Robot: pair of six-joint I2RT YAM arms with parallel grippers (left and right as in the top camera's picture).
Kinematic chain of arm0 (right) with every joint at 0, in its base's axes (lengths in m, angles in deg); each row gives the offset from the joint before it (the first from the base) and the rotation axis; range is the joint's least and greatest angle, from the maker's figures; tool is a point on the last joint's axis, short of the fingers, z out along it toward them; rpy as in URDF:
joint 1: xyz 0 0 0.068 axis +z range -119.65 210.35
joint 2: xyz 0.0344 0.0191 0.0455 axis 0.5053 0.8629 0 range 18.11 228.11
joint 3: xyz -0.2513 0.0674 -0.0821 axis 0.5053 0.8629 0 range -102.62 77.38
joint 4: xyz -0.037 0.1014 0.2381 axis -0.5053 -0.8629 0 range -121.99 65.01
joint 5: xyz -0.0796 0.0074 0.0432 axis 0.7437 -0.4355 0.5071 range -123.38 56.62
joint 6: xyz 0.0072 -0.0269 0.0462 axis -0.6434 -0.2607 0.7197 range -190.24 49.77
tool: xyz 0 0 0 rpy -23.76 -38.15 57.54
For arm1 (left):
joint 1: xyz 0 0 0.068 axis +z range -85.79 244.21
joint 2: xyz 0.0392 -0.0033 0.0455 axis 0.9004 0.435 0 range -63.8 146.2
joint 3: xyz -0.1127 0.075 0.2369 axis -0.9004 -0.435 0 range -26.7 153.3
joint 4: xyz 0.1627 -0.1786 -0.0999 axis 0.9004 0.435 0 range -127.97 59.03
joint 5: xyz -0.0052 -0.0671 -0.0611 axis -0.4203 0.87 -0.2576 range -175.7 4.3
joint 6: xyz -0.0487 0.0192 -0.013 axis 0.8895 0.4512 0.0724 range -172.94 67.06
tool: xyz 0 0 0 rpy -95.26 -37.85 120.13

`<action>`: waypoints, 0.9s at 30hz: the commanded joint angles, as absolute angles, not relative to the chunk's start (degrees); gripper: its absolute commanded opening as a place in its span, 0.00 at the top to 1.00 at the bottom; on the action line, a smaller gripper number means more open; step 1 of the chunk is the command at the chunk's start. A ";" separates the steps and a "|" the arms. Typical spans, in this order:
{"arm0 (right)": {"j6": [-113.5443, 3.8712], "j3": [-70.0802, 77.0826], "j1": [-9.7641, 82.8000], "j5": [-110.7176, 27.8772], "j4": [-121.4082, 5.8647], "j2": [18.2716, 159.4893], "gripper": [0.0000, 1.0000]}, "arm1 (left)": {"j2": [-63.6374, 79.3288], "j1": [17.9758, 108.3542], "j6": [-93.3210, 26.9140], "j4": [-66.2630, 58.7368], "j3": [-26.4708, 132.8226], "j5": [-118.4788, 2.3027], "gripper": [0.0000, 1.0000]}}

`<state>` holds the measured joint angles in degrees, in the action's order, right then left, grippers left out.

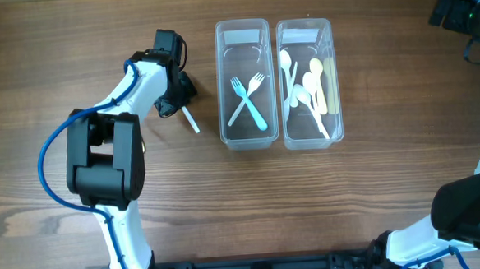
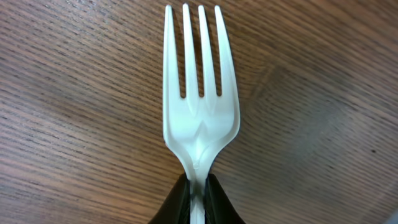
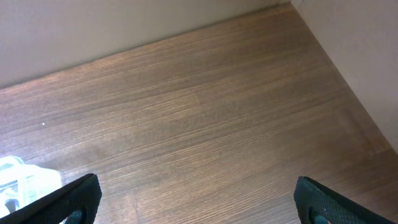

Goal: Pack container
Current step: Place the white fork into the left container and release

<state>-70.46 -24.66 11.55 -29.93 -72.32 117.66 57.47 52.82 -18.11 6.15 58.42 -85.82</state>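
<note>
The left end effector (image 1: 174, 95) sat on the left part of the desk (image 1: 376, 210), a little to the left of the two clear containers. It was clenched on a white fork (image 1: 191, 119). In the overhead view only a thin white part of the fork stuck out from the end effector, slanting toward the near-left corner of the left container (image 1: 247, 142) but apart from it.

In the left wrist view the fork (image 2: 200, 124) filled the middle of the picture. Its four tines pointed away from the end effector (image 2: 198, 193), and its narrow neck was pinched between the two black fingers (image 2: 171, 208) at the bottom edge. The wood grain of the desk lay behind it. Whether the fork touched the desk or hung just above it could not be told.

The left container held a teal fork and a white fork, crossed over each other. The right container (image 1: 305, 24) stood just beside it, their long sides nearly touching. It held several white spoons (image 1: 303, 86) and a pale yellow piece (image 1: 331, 84) along its right wall, too small to identify.

The right end effector (image 1: 451, 8) was far off at the back right corner of the overhead view, well apart from the containers. In the right wrist view it (image 3: 196, 182) was released, its fingers (image 3: 74, 199) spread wide with only bare desk between them. A clear container edge (image 3: 18, 177) showed at the lower left of that view.
</note>
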 commanded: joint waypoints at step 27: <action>-70.25 -24.25 11.85 -30.20 -72.19 118.18 0.00 | 39.27 37.01 -31.71 0.18 67.16 -78.57 0.82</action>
<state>-70.46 -24.66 11.55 -29.93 -72.32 117.66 37.14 39.79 -27.93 0.12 67.38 -75.07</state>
